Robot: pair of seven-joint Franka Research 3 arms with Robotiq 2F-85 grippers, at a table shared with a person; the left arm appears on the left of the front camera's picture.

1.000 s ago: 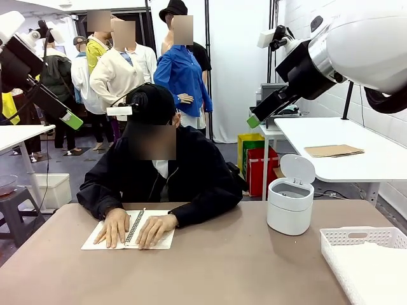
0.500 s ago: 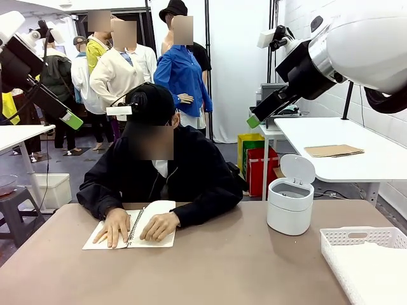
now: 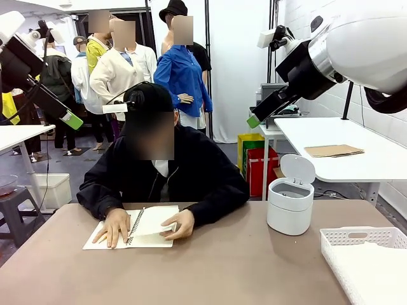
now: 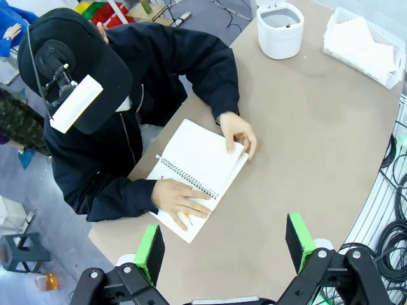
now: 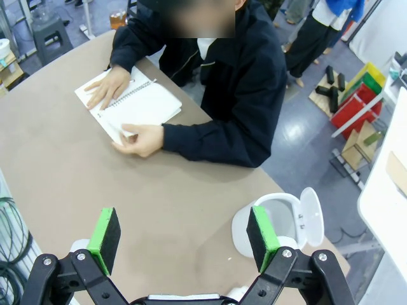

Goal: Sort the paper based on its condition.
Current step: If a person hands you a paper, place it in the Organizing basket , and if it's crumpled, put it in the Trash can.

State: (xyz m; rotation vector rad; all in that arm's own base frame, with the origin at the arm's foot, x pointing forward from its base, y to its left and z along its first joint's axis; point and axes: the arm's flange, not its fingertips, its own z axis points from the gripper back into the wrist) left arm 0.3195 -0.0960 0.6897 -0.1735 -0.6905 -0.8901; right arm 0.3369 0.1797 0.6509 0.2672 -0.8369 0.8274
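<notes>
Your left gripper [image 4: 222, 225] and right gripper [image 5: 182, 216] hang above the brown table [image 3: 222, 273], fingers spread wide, holding nothing. At near right the paper [image 4: 359, 41] lies in the white basket [image 3: 362, 236]; beyond stands the open-lidded bin [image 3: 290, 206]. At the far edge a person's hand [image 3: 180, 223] curls up a page [image 3: 152, 219] of the notebook [image 3: 95, 241]. Behind, cardboard [image 3: 334, 150] lies on a white side table [image 3: 356, 166]. A second ago that hand lay flat.

The counter [image 3: 241, 267] is smooth, matt brown. The notebook [image 3: 147, 242] has matt white pages on a wire spiral. The far-right bin [image 3: 289, 213] is glossy white plastic. The near-right basket [image 3: 356, 237] is latticed white plastic, holding matt white paper [image 4: 359, 41].
</notes>
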